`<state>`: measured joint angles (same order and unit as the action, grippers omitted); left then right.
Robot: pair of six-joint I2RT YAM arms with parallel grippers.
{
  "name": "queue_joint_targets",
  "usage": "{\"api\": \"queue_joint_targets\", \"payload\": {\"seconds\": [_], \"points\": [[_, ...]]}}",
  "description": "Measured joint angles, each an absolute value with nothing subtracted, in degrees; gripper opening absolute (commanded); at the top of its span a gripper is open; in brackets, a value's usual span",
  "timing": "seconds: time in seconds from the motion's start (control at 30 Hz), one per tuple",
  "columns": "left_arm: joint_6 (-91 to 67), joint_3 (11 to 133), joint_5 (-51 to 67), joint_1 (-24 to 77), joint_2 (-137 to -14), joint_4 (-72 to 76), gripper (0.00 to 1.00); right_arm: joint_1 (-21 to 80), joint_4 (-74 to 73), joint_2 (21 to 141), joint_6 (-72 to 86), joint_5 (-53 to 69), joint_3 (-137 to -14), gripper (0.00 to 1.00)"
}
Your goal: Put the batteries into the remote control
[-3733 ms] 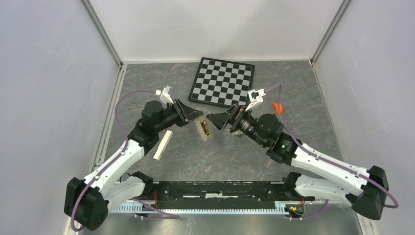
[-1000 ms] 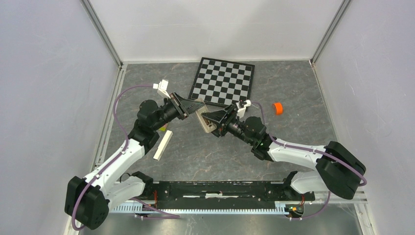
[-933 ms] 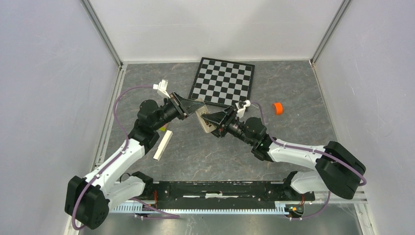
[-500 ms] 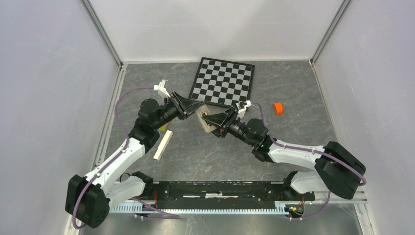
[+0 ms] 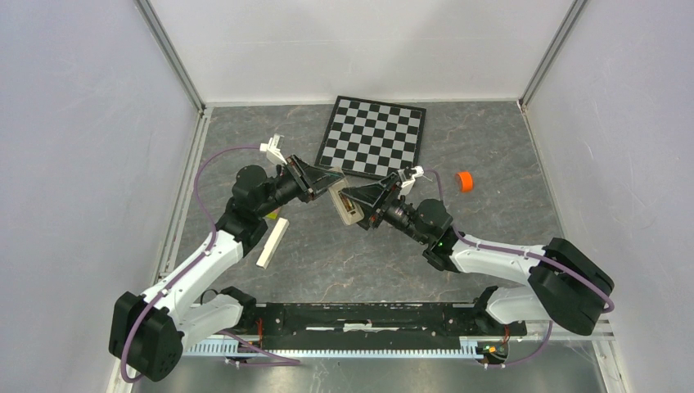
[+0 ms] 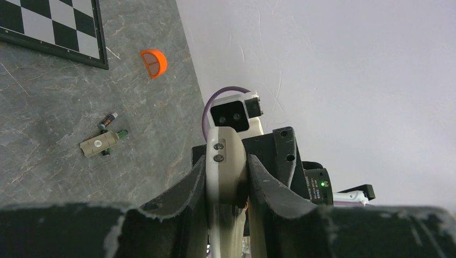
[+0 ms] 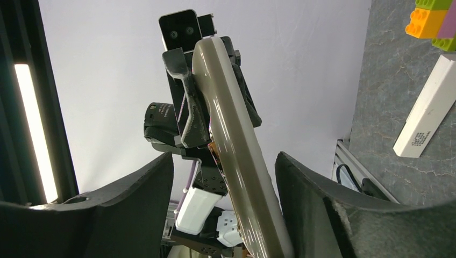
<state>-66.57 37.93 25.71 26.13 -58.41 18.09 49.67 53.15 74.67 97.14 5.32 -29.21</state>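
Note:
The remote control (image 5: 344, 207) is off the table, held edge-on between the two arms. My left gripper (image 5: 330, 182) is shut on one end of it; the left wrist view shows both fingers pressed on its pale body (image 6: 226, 161). My right gripper (image 5: 352, 200) is open around the other end. In the right wrist view the remote (image 7: 231, 123) runs between the fingers (image 7: 134, 199) with a gap on the left side. Two small batteries (image 6: 109, 119) lie on the table beside a small beige piece (image 6: 98, 144). They are hidden in the top view.
A long cream block (image 5: 272, 241) lies left of centre and also shows in the right wrist view (image 7: 427, 115), beside toy bricks (image 7: 430, 19). An orange cap (image 5: 465, 181) sits at the right. A chessboard (image 5: 372, 135) lies at the back.
The remote was already held off the table 3.7 s ago and is now a little higher in my left gripper. The right arm has swung in around it. Over the last second both shifted only slightly.

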Motion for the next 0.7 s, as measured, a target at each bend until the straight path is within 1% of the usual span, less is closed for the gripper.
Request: {"api": "queue_joint_targets", "payload": {"seconds": [0.1, 0.17, 0.57, 0.67, 0.7], "points": [[-66.5, 37.9, 25.9, 26.1, -58.4, 18.1, 0.02, 49.4, 53.1, 74.6, 97.0, 5.3, -29.2, 0.71], [-66.2, 37.9, 26.1, 26.1, -58.4, 18.2, 0.02, 49.2, 53.0, 74.7, 97.0, 5.4, -29.2, 0.67], [-64.5, 37.9, 26.5, 26.0, -57.8, 19.3, 0.02, 49.0, 54.8, 76.9, 97.1, 6.4, -29.3, 0.38], [-65.8, 37.9, 26.5, 25.9, -57.8, 19.6, 0.02, 49.0, 55.3, 76.9, 97.0, 6.5, -29.3, 0.36], [-66.0, 37.9, 26.5, 25.9, -57.8, 19.6, 0.02, 49.0, 55.4, 76.9, 97.0, 6.6, -29.3, 0.38]]}}
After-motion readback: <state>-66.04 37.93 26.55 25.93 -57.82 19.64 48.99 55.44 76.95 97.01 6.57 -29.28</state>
